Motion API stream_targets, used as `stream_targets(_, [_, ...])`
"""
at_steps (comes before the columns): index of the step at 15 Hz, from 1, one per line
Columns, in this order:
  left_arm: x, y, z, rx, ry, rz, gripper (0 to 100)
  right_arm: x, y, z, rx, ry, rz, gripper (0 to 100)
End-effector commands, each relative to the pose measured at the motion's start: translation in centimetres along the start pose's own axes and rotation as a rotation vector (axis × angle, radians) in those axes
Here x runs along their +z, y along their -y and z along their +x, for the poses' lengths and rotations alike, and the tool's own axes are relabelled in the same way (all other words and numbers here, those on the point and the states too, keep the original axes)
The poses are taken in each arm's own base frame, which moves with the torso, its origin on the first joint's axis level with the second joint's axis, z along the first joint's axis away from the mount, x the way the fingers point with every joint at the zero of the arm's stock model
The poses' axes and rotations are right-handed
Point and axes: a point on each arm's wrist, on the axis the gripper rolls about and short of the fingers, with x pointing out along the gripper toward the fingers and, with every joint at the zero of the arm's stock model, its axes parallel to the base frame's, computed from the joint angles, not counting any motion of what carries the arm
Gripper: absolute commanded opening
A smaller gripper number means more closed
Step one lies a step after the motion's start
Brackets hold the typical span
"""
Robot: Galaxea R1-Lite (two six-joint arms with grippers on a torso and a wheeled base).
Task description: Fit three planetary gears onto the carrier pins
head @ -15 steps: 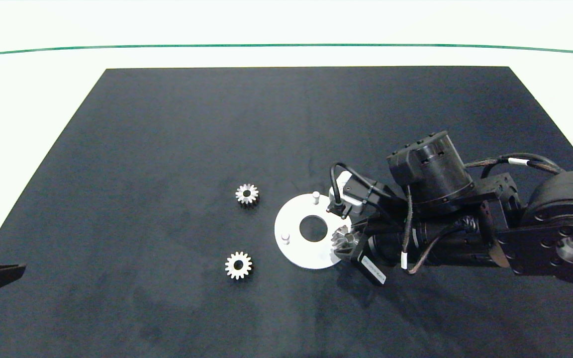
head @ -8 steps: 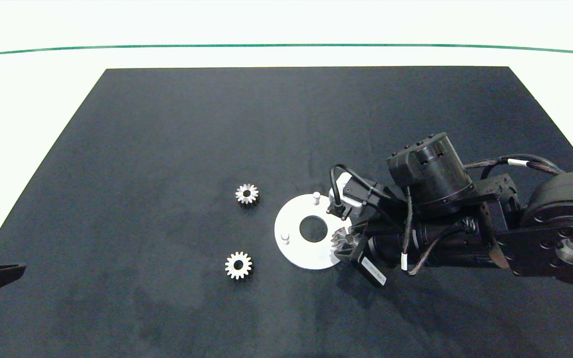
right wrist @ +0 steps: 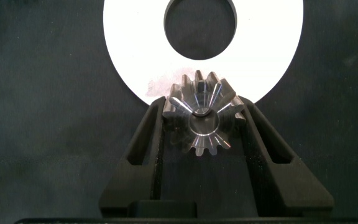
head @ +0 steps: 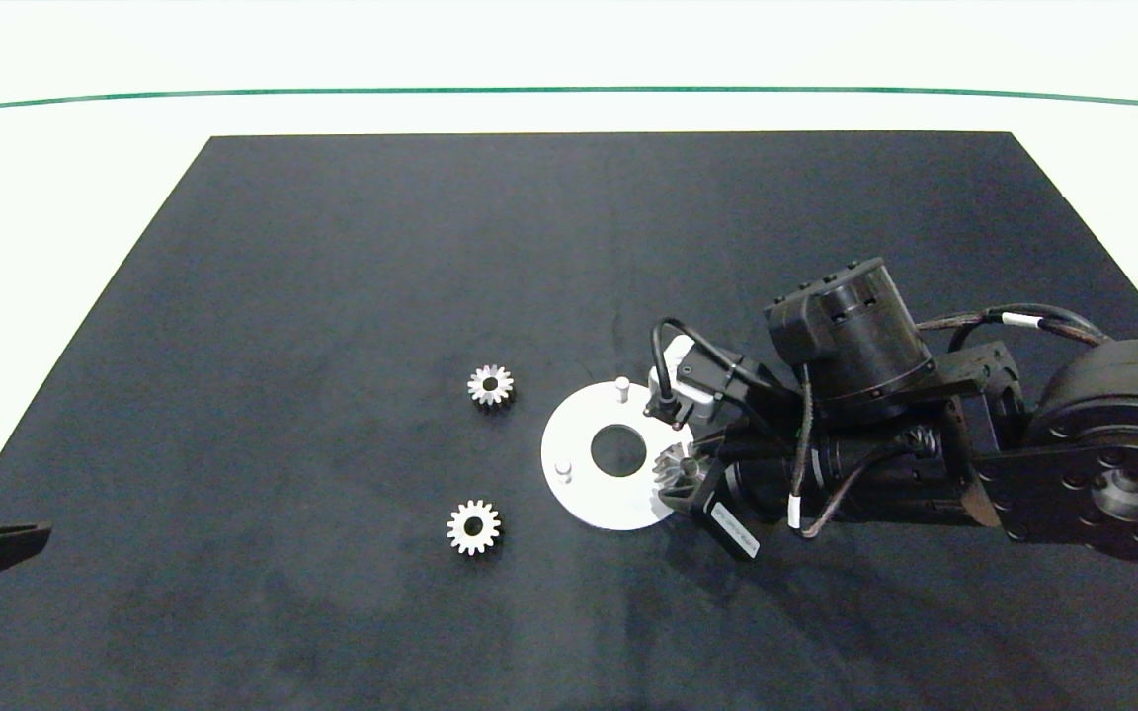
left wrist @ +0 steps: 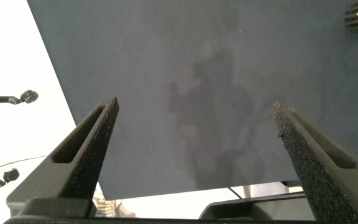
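1. Since a second ago, the right gripper (head: 680,472) has crept slightly toward the table's left, and the white carrier disc (head: 584,494) has slid a touch the same way with it, so the contact appears to be nudging the disc.
2. That gripper is clamped on one planetary gear (right wrist: 202,119), its two fingers pinching opposite flanks of the toothed rim; the gear sits over the disc's near-right edge, its bore seemingly around the third pin, though that pin is hidden.
3. Two carrier pins (head: 620,383) stand bare on the disc.
4. Two more gears lie flat on the black mat, well apart from the disc: a far one (head: 490,385) and a near one (head: 473,526).
5. The left gripper (left wrist: 194,134) is parked at the mat's near-left corner, fingers spread wide, grasping nothing.
6. Handling judgement: the gears look like solid machined metal, so stiff, dense for their size, and slick on the tooth tips; gripping across the rim, level, leaves the bore free.
7. The disc looks like light, smooth white plastic that skates easily on the matte mat, so sideways force during insertion risks pushing it away.
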Motion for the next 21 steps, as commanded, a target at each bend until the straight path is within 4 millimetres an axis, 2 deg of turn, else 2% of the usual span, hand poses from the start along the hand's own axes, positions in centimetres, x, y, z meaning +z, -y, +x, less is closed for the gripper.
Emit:
stream_targets(1, [0.0,0.0,0.0,0.0,-0.006,0.002,100,-0.2,-0.1,0.1,0.006,-0.01,-0.004,31])
stream_targets(2, [0.0,0.0,0.0,0.0,-0.006,0.002,100,-0.2,-0.2,0.1,0.007,-0.009,-0.005,100])
stream_targets(8, [0.0,0.0,0.0,0.0,-0.006,0.002,100,-0.2,-0.2,0.1,0.01,-0.008,-0.005,100])
stream_targets(10, [0.1,0.0,0.2,-0.003,-0.01,-0.002,100,-0.1,0.0,-0.4,-0.001,0.004,0.001,100])
stream_targets(11, [0.2,0.1,0.5,-0.009,-0.018,-0.001,100,-0.1,0.5,-1.6,-0.02,0.026,0.008,100])
stream_targets(14, [0.6,0.7,1.2,-0.068,-0.026,0.02,100,-0.9,1.3,-6.9,-0.099,0.102,0.033,100])
stream_targets(16, [0.8,1.0,1.5,-0.089,-0.035,0.005,100,-2.4,1.1,-9.4,-0.117,0.125,0.082,100])
stream_targets(19, [1.6,1.5,3.2,-0.107,-0.067,-0.038,100,-4.1,0.9,-13.3,-0.181,0.187,0.191,100])
stream_targets(21, [3.0,2.2,3.3,-0.146,0.059,-0.05,100,-5.8,1.2,-15.0,-0.244,0.193,0.223,100])
